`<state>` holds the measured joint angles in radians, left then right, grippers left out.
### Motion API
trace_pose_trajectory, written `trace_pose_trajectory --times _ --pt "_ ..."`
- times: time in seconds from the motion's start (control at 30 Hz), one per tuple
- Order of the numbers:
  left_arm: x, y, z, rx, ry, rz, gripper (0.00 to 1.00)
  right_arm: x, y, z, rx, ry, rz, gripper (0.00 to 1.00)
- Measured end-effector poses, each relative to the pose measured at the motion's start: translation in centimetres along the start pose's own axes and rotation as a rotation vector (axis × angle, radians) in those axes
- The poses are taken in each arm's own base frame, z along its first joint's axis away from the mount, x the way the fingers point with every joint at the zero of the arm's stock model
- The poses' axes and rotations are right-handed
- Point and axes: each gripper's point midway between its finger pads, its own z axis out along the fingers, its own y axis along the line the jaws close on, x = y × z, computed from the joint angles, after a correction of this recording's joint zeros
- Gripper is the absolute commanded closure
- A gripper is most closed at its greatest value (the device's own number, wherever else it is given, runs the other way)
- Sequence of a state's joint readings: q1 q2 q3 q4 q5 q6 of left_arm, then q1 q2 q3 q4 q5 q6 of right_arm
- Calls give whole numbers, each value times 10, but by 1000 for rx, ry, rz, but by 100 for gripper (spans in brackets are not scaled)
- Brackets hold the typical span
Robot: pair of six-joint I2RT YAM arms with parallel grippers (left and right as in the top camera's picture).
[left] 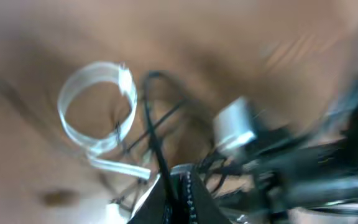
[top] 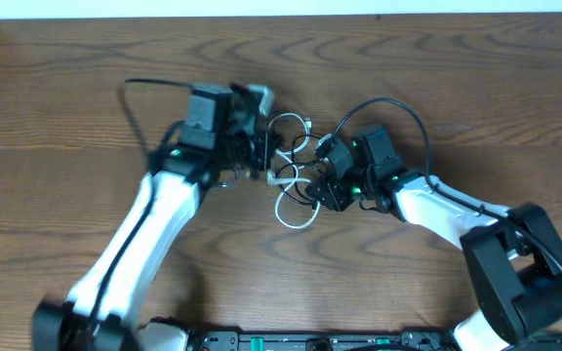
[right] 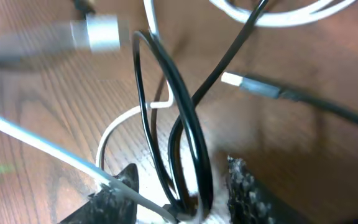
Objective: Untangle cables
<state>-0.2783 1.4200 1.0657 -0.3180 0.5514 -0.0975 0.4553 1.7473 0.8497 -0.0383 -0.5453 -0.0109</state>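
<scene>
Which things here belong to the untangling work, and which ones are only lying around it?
Belong to the job:
- black cable
- white cable
- left gripper, shut on the black cable
- right gripper, open around the black cable's loops

Not part of it:
- thick arm wires, fixed to the robot
- wooden table
</scene>
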Motion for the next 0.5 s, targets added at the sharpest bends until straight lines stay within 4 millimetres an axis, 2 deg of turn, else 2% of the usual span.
trace_pose_trajectory --times 0.07,0.13,0.23,0.37,0.5 --pt "-26 -17 -24 17 -104 57 92 -17 -3 -14 17 -61 -14 54" --pt "-44 -34 -50 31 -189 104 92 -43 -5 -35 38 -155 -45 53" --pt "-53 -48 -72 43 -249 137 92 -81 -1 -72 67 -305 -113 52" --pt "-54 -61 -80 96 -263 158 93 -112 24 -107 40 -434 -203 50" --pt "-53 -73 -81 162 -259 175 92 -116 43 -112 -50 -456 -247 49"
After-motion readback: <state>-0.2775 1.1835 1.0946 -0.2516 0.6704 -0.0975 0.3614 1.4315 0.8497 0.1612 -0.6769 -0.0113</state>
